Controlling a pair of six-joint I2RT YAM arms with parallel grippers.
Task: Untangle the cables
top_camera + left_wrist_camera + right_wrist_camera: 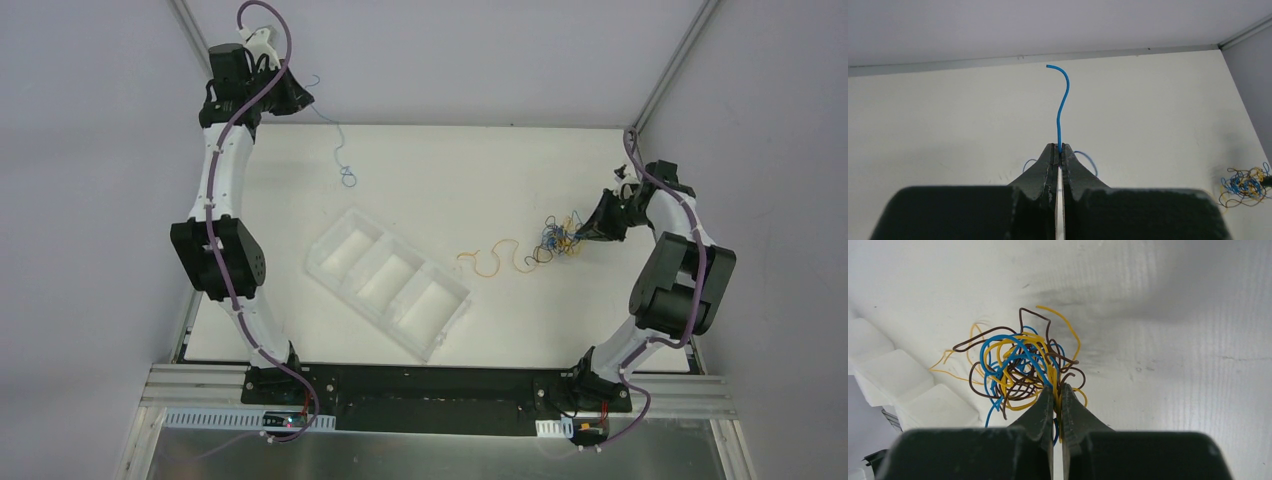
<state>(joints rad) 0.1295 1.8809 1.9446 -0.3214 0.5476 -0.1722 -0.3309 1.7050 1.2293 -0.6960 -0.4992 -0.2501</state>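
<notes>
My left gripper (300, 95) is at the far left corner, shut on a single blue cable (336, 150) that hangs down and curls on the table; in the left wrist view the gripper (1059, 149) pinches the blue cable (1063, 97), whose free end sticks up past the tips. My right gripper (588, 228) at the right is shut on a tangle of blue, yellow and brown cables (558, 238); in the right wrist view the gripper (1057, 388) clamps the tangle (1018, 365) at its edge. A loose orange-yellow cable (490, 260) lies left of the tangle.
A clear plastic tray (440, 335) with three compartments lies diagonally in the middle of the white table; its corner shows in the right wrist view (908, 385). The tangle also shows far right in the left wrist view (1245, 185). Walls close the back and sides.
</notes>
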